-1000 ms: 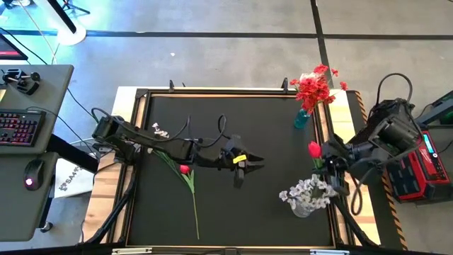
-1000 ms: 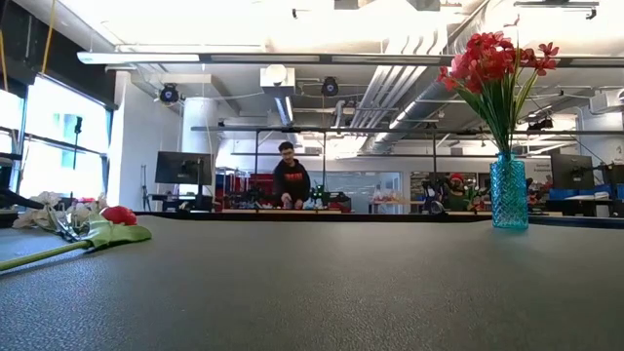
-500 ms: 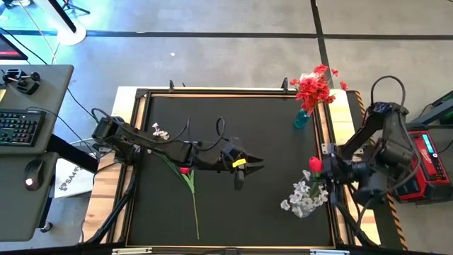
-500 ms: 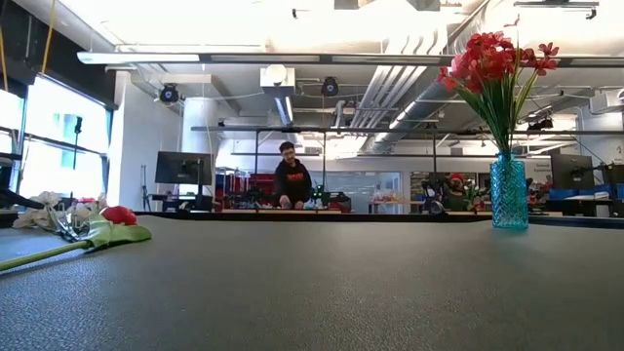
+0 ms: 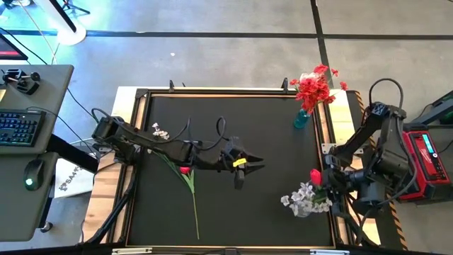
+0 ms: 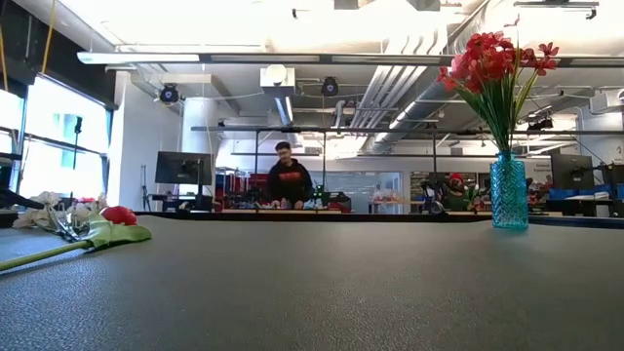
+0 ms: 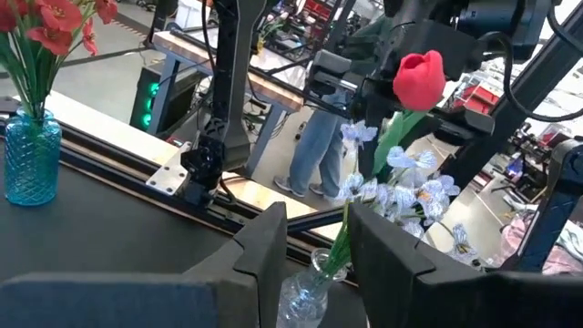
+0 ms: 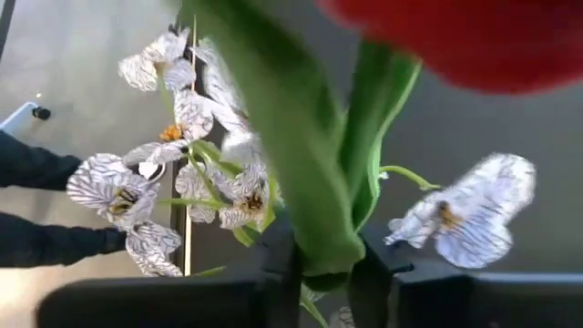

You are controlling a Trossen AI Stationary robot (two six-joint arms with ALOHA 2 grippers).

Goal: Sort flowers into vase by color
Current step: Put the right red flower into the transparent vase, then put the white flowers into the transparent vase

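My right gripper (image 5: 320, 178) is shut on a red bud flower (image 5: 315, 175) above a clear glass vase (image 7: 305, 290) that holds a spray of white blossoms (image 5: 303, 196) at the table's near right. In the left wrist view the red bud (image 7: 419, 79) stands above those blossoms. A blue vase (image 5: 302, 118) with red blossom clusters (image 5: 313, 86) stands at the far right. Another red bud flower (image 5: 185, 170) lies flat on the table, left of centre, with its stem toward the near edge. My left gripper (image 5: 243, 168) hovers open at the table's middle. My right gripper pinches the red bud flower's green stem and leaf (image 8: 326, 239) between its two fingers, just below the bud. The flower is upright and lifted, with the bud above the fingers. Its stem runs down among the white blossoms; whether its end is inside the vase I cannot tell.
Small white blossoms (image 5: 161, 131) lie near the table's far left by the left arm. A raised frame (image 5: 212, 92) edges the black mat. A desk with a keyboard (image 5: 18, 126) stands left of the table. A person (image 6: 285, 178) stands far behind the table.
My right gripper has carried the red bud flower toward the table's near edge, from beside the white blossoms to directly over them and the clear vase, and the arm has swung back. The left arm has kept still.
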